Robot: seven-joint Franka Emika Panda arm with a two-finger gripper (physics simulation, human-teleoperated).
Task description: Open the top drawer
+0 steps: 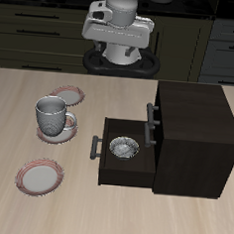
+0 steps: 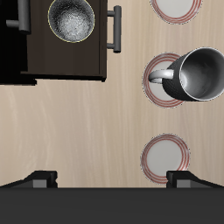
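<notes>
One bowl (image 1: pixel 124 147) sits inside the open lower drawer (image 1: pixel 105 168).

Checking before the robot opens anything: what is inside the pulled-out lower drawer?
One grey metal bowl sits in the lower drawer; the drawer's rear, under the dark brown cabinet, is hidden.

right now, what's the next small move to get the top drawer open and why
Probably lower the open gripper toward the bar handle of the top drawer: that drawer is shut, only the lower drawer holding a bowl is out, and the gripper hangs well away.
</notes>
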